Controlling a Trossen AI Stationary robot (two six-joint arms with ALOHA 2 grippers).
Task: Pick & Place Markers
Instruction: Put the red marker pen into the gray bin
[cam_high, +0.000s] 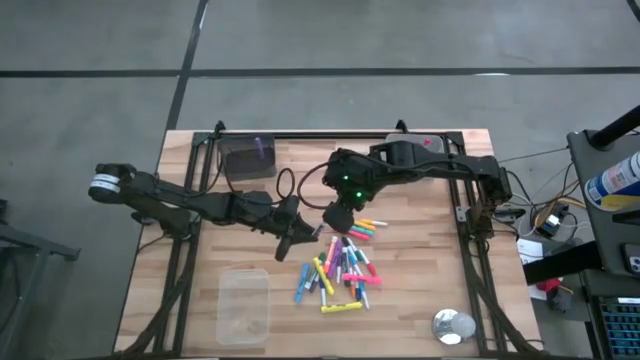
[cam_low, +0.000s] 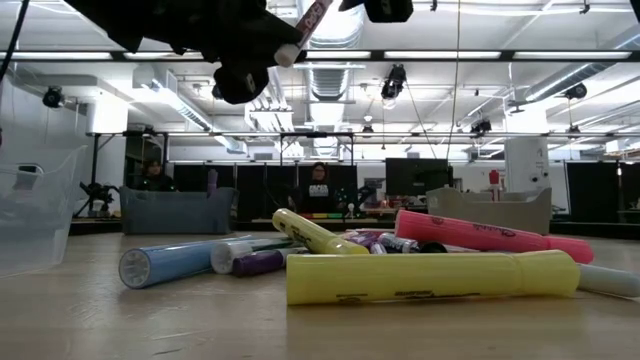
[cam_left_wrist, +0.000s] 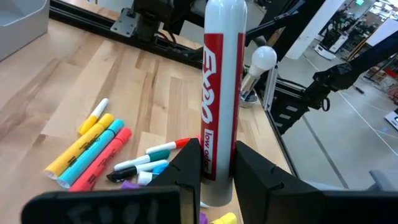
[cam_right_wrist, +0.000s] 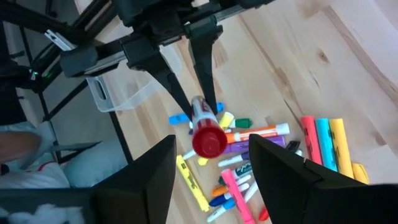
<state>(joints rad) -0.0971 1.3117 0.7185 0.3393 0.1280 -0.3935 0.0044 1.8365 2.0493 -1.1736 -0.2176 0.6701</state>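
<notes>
My left gripper (cam_high: 300, 238) is shut on a white marker with a red label (cam_left_wrist: 222, 93), held well above the table. Its red end (cam_right_wrist: 208, 142) points up toward my right gripper (cam_high: 340, 212). That gripper hangs open just above it; in its wrist view its fingers (cam_right_wrist: 149, 174) stand either side of the red end, farther back, and touch nothing. In the low view the marker (cam_low: 310, 20) slants at the top. Several coloured markers (cam_high: 340, 270) lie flat in a loose heap on the table below; they also show in the low view (cam_low: 420, 275). My left gripper pinches the marker's barrel near its lower white end (cam_left_wrist: 214, 186) between its two fingers (cam_left_wrist: 189, 168). The marker stands crosswise to the fingers, rising from between their tips. It is lifted clear of the table and slants upward, red end up.
A clear plastic box (cam_high: 243, 305) stands near the table's front left of the heap. A dark bin (cam_high: 248, 158) sits at the far left. A round silvery thing (cam_high: 452, 325) lies at the near right. People (cam_low: 318, 188) sit in the room behind.
</notes>
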